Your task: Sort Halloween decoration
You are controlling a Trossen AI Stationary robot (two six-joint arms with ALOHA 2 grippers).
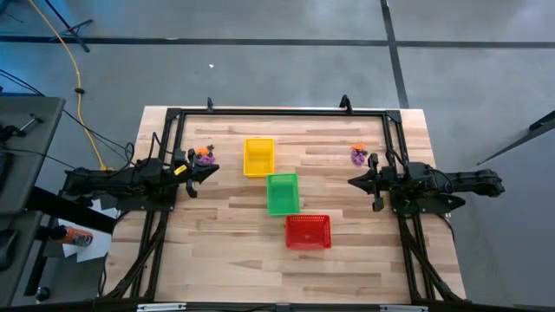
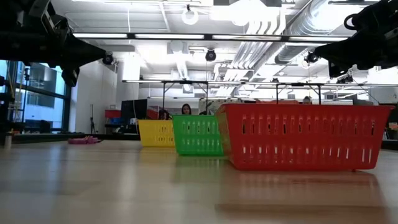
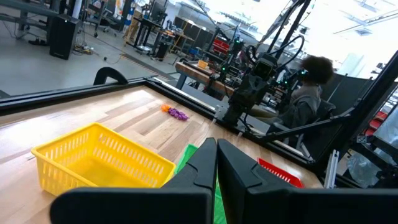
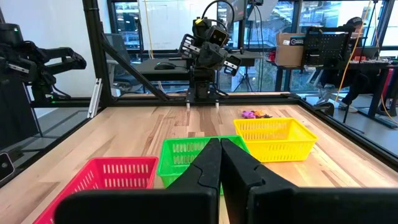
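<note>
Yellow (image 1: 258,157), green (image 1: 282,193) and red (image 1: 308,231) baskets look empty mid-frame, so sorting seems unstarted: trinkets lie in small piles upper left (image 1: 205,154) and upper right (image 1: 359,154) on the tabletop (image 1: 217,243), beside the left gripper (image 1: 210,172) and right gripper (image 1: 355,181), both with fingers shut and holding nothing.

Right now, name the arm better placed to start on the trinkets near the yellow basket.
Left. The left gripper, shut and empty, sits just beside that pile of trinkets; the right gripper waits across the table beyond the yellow basket.
</note>
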